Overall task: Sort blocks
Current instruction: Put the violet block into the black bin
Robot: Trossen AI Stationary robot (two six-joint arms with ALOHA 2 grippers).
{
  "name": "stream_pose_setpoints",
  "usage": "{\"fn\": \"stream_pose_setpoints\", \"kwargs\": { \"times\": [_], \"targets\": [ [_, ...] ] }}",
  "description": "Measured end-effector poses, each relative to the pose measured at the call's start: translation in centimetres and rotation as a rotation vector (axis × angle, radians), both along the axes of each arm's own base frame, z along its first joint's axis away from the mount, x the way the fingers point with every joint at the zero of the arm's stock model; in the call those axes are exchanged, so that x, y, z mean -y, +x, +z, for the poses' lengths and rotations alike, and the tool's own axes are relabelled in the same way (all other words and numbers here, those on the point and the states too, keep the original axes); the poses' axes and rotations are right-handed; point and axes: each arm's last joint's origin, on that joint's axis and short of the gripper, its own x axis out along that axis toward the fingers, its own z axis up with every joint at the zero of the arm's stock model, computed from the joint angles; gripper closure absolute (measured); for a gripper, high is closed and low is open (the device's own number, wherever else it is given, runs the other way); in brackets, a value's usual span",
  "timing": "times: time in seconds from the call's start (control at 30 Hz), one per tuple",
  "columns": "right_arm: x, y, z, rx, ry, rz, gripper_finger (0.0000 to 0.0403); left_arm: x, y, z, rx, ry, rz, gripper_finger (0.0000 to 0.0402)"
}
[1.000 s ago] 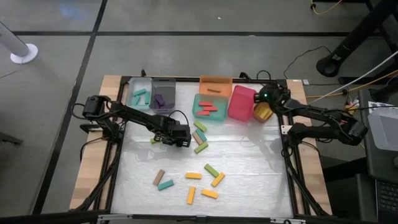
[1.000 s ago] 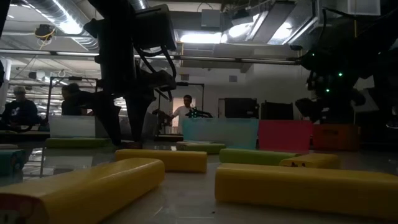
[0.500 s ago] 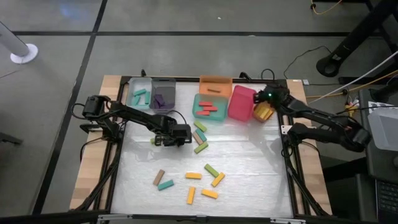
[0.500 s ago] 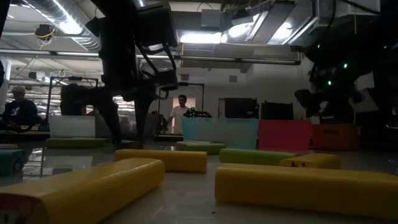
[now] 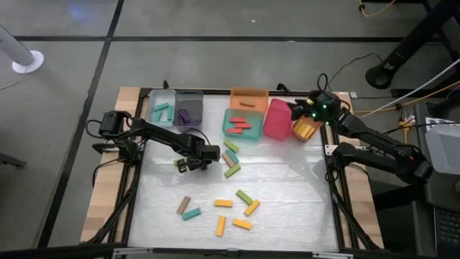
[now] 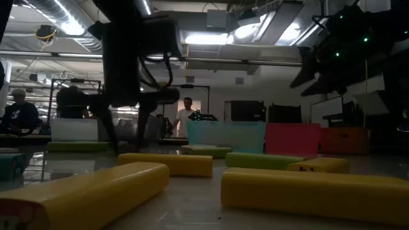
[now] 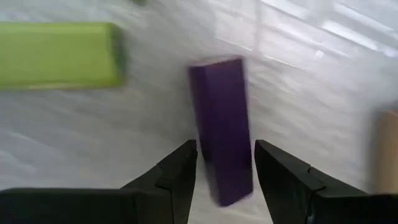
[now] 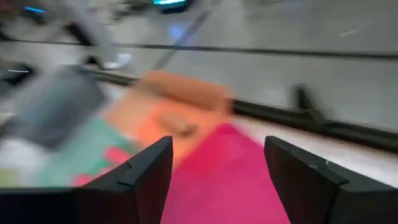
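The left gripper (image 5: pixel 185 165) is seen in the high view low over the table's left half, just left of a small cluster of green, teal and brown blocks (image 5: pixel 231 146). What it reaches for is hidden there by the arm; only the left wrist view shows a purple block (image 7: pixel 224 143) lying flat on the white table (image 5: pixel 287 187), with the gripper's fingers (image 7: pixel 177 174) spread apart on either side of its near end and not clamped on it. A green block (image 7: pixel 59 55) lies beside it in that view.

The right gripper (image 8: pixel 214 180) is held above the far right corner, over the pink bin (image 5: pixel 279 119) and close to the yellow bin (image 5: pixel 305 129). Its fingers are shown parted in the right wrist view, with nothing between them; the pink bin, the orange bin (image 8: pixel 180 109) and the teal bin (image 8: pixel 93 155) are seen beyond them, blurred.

From above, red blocks (image 5: pixel 241 124) are seen inside the teal bin, teal blocks (image 5: pixel 162 112) in the clear bin at the far left, and purple blocks (image 5: pixel 185 115) in the grey bin beside it. Yellow blocks (image 5: pixel 231 214), a brown block (image 5: pixel 184 204) and a teal block (image 5: pixel 191 214) lie scattered on the near part of the table.

The low view alone shows people (image 6: pixel 186 115) in the room behind.
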Motion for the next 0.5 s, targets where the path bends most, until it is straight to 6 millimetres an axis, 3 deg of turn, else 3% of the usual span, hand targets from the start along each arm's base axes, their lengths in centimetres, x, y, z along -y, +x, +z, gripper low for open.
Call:
{"fn": "stream_pose_setpoints", "kwargs": {
  "times": [0.17,0.33,0.5],
  "targets": [
    [-0.4,0.6,0.6,0.175,0.114,0.202,0.015,0.1,0.2,-0.7,-0.027,-0.016,-0.002,0.0251],
    [-0.8,0.9,0.9,0.237,0.164,0.364,0.015,-0.1,0.3,-0.8,-0.021,-0.007,-0.085,0.0257],
    [-1.1,1.0,0.9,0.279,0.24,0.431,0.015,-0.1,0.5,-0.6,0.01,0.01,-0.161,0.031]
  ]
}}
